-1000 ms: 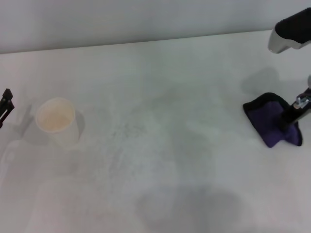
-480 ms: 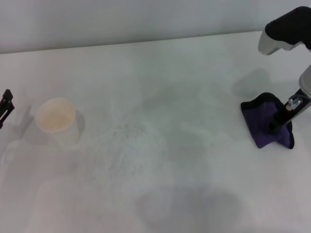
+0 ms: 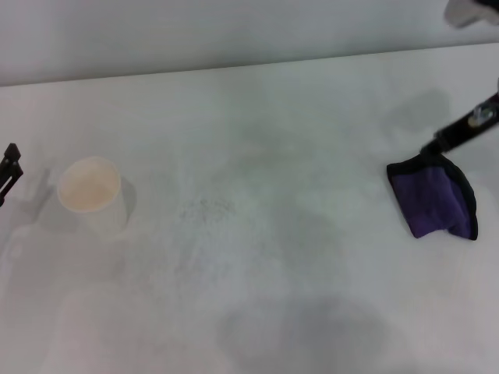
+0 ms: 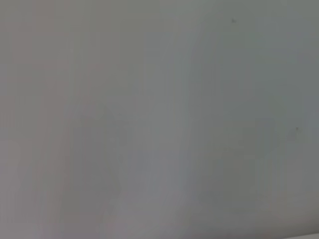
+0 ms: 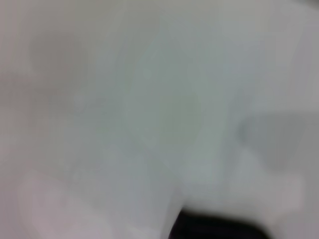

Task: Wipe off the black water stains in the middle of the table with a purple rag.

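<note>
Seemingly empty white paper cup (image 3: 90,192) on table (image 3: 257,117).

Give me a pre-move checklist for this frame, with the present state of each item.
1. Black water stain located: not ok; mid-table shows only faint grey speckles.
2. Purple rag in view: ok, lying flat on the table at its right side.
3. Right gripper at the rag: ok, at its far edge.
4. Grip on the rag: none.
5. Left gripper out of the way: ok, at the left edge.
6. Paper cup upright, left of centre: ok.
</note>
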`<action>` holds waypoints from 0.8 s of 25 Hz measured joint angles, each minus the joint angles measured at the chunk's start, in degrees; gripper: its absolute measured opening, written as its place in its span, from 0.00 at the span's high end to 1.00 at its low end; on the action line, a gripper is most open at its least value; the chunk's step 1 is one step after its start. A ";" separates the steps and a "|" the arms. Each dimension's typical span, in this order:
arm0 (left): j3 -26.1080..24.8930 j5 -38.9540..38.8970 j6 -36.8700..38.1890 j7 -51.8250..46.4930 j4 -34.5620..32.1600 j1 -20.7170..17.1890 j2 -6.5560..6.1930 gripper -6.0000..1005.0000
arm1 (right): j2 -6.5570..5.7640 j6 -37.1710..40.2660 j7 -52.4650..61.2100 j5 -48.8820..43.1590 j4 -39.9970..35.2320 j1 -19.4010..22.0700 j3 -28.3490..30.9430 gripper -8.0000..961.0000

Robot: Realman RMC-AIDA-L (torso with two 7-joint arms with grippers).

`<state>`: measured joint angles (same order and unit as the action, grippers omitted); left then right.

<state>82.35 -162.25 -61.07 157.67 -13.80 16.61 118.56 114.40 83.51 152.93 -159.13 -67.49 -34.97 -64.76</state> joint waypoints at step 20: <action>0.00 0.01 0.16 0.00 -0.02 1.23 0.05 0.17 | -0.05 -5.11 -51.38 66.31 7.97 16.28 26.05 0.50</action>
<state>82.35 -162.24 -60.92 157.68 -13.81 17.84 118.62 114.35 78.40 101.55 -92.82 -59.53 -18.69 -38.71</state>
